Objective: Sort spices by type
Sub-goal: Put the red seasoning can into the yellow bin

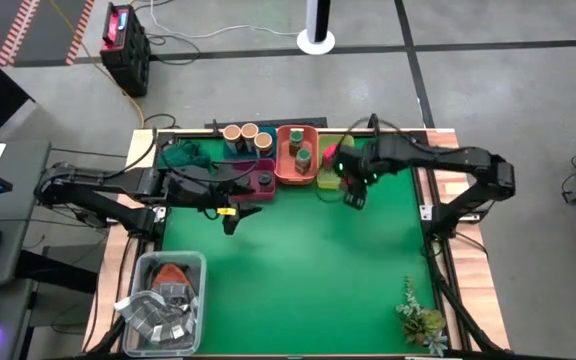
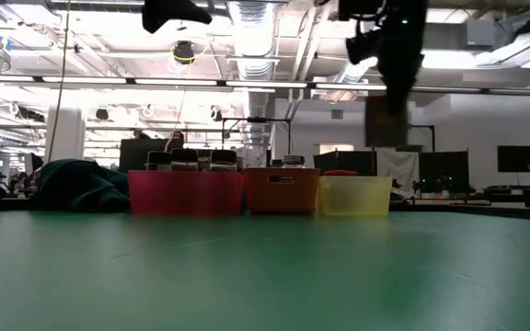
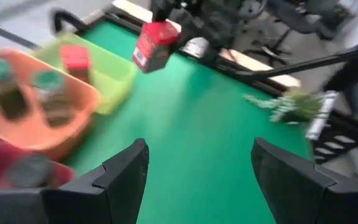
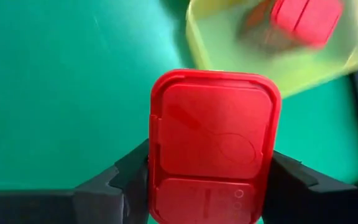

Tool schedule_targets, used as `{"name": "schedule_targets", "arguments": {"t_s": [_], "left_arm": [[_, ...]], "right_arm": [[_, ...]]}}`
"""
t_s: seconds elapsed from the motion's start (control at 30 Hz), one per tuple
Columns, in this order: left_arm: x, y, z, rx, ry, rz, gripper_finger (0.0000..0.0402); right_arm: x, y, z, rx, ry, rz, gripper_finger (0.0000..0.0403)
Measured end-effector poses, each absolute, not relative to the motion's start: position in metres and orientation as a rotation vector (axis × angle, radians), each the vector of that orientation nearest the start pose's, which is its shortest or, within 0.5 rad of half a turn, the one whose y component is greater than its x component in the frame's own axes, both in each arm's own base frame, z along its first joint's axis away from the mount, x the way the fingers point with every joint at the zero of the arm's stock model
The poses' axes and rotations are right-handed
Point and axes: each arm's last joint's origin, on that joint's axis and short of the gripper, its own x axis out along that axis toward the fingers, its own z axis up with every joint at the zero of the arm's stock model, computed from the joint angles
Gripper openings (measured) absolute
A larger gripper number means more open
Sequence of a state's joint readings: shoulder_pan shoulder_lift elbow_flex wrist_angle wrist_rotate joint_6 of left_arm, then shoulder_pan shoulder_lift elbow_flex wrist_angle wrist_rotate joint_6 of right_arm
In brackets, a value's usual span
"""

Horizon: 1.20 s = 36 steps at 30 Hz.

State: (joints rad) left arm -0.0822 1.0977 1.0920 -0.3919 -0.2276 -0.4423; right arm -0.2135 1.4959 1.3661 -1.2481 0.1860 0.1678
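Observation:
My right gripper (image 1: 354,197) is shut on a small red-topped square spice box (image 4: 213,146), above the green mat and just on the near side of the yellow-green tray (image 1: 330,172). A second red box (image 4: 306,18) lies inside that tray. Green-topped jars (image 1: 298,150) stand in the orange tray (image 1: 281,170), and tan-topped jars (image 1: 248,133) stand in a teal tray to its left. My left gripper (image 1: 231,222) hovers open over the mat near the magenta tray (image 1: 260,180), touching nothing. My right gripper pinches the red box between its two fingers, one finger (image 4: 120,177) on each of two opposite side walls (image 4: 153,163). The fingers come from above, pointing down. The box is lifted clear of the mat (image 2: 386,119), upright, its lid facing up.
A dark green cloth (image 1: 183,153) lies at the far left corner. A clear tub of grey packets (image 1: 163,295) sits at the near left, and a small plant (image 1: 418,315) at the near right. The green mat's middle (image 1: 308,270) is open room.

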Motion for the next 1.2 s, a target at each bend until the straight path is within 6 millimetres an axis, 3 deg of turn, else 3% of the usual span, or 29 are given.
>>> {"name": "schedule_targets", "arguments": {"t_s": [0.23,0.57,0.7,0.97,1.2], "left_arm": [[0.233,0.001,0.359,-0.199,0.363,0.341,0.0269],[0.228,0.054,0.358,-0.281,0.382,0.316,0.0269],[0.223,0.066,0.358,-0.295,0.373,0.358,0.0269],[0.22,0.077,0.362,-0.291,0.335,0.403,0.0269],[0.216,0.076,0.364,-0.347,0.318,0.424,0.0269]], "right_arm": [[0.284,-0.104,0.321,0.011,1.368,-0.365,0.0246],[0.318,-0.141,0.29,-0.082,1.583,-0.218,0.0246],[0.321,-0.153,0.277,-0.097,1.63,-0.181,0.0246],[0.324,-0.188,0.268,-0.133,1.545,-0.239,0.0246],[0.32,-0.198,0.268,-0.09,1.51,-0.242,0.0246]]}}
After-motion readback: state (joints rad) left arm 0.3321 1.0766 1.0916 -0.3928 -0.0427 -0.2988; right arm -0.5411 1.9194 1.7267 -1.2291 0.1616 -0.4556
